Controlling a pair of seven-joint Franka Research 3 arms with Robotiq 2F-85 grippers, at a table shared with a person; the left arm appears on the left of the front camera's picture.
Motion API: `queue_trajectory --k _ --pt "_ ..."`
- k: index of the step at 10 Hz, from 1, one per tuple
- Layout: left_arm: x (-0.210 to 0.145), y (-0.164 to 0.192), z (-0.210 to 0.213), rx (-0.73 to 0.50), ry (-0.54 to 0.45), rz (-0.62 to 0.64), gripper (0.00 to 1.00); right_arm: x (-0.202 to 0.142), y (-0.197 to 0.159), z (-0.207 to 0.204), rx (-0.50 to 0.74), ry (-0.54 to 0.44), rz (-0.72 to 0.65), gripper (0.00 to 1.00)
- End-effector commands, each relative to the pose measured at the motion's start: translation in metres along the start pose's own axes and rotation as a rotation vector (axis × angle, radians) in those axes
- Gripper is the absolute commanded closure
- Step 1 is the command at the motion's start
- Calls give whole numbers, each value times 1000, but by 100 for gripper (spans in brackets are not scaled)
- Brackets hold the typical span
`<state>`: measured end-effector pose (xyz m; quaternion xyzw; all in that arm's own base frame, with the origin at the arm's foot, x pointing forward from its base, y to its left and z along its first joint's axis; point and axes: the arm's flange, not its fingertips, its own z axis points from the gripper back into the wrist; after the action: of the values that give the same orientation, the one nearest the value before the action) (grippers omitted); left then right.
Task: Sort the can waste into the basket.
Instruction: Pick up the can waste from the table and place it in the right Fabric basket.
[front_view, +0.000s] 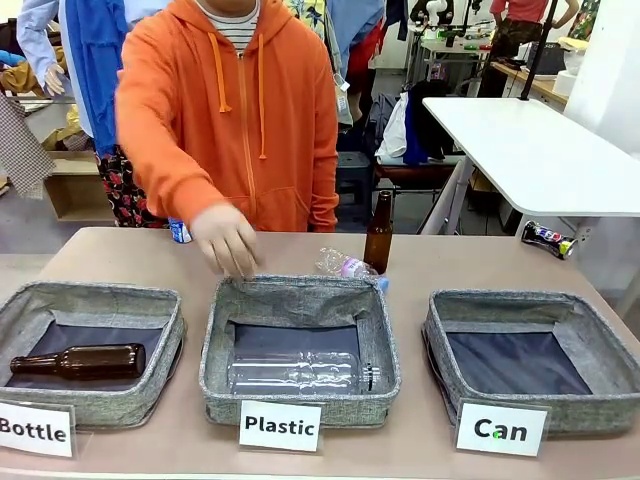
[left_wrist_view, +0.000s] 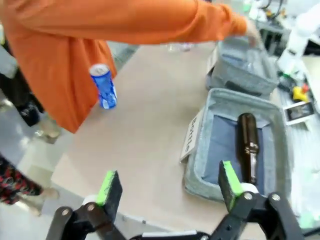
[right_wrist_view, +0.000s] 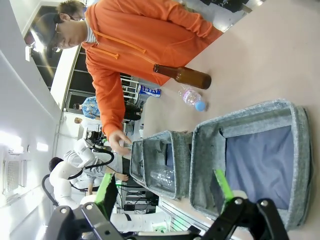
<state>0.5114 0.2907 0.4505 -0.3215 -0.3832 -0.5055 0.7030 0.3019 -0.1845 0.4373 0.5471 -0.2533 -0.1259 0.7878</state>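
Observation:
The grey basket (front_view: 530, 301) behind the white "Can" card (front_view: 500, 429) stands at the front right with only its dark lining inside. A blue can (front_view: 180, 231) stands upright at the far left edge, partly behind the person's arm. A dented dark can (front_view: 548, 239) with blue, white and red print lies at the far right corner. In the left wrist view, my left gripper (left_wrist_view: 170, 186) hangs open over the table's left end, with the blue can (left_wrist_view: 104, 86) well ahead of it. My right gripper (right_wrist_view: 164, 187) is open beside the Can basket (right_wrist_view: 250, 114), and the blue can (right_wrist_view: 149, 91) shows far off.
The "Bottle" basket (front_view: 90, 296) holds a brown bottle (front_view: 80, 361); the "Plastic" basket (front_view: 300, 289) holds a clear bottle (front_view: 300, 372). A brown bottle (front_view: 378, 232) stands upright beside a crushed plastic bottle (front_view: 350, 266). The person's hand (front_view: 228, 238) hovers over the middle basket's far rim.

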Motion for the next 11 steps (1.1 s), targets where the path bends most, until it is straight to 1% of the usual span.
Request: queue_trajectory --k 1,2,4,5,6,7,8,9,10,11 --pt "0 5 -3 -19 84 76 0 3 1 0 17 -11 16 0" --pt "-11 4 9 -9 59 98 0 3 1 0 17 -11 16 0" --pt "-36 -18 32 63 8 117 0 3 1 0 17 -11 16 0" --pt "-43 -27 31 75 -6 90 0 3 1 0 17 -11 16 0" --pt "-42 -26 19 81 14 74 0 3 1 0 17 -11 16 0" --pt "-35 -21 -3 90 29 46 0 3 1 0 17 -11 16 0" --pt "-30 -14 -28 120 48 25 0 3 1 0 17 -11 16 0" --pt "-22 -4 -55 166 92 28 0 3 1 0 17 -11 16 0" --pt "-13 7 -82 156 149 14 0 3 1 0 17 -11 16 0" --pt "-3 19 -116 116 206 -13 0 3 1 0 17 -11 16 0"
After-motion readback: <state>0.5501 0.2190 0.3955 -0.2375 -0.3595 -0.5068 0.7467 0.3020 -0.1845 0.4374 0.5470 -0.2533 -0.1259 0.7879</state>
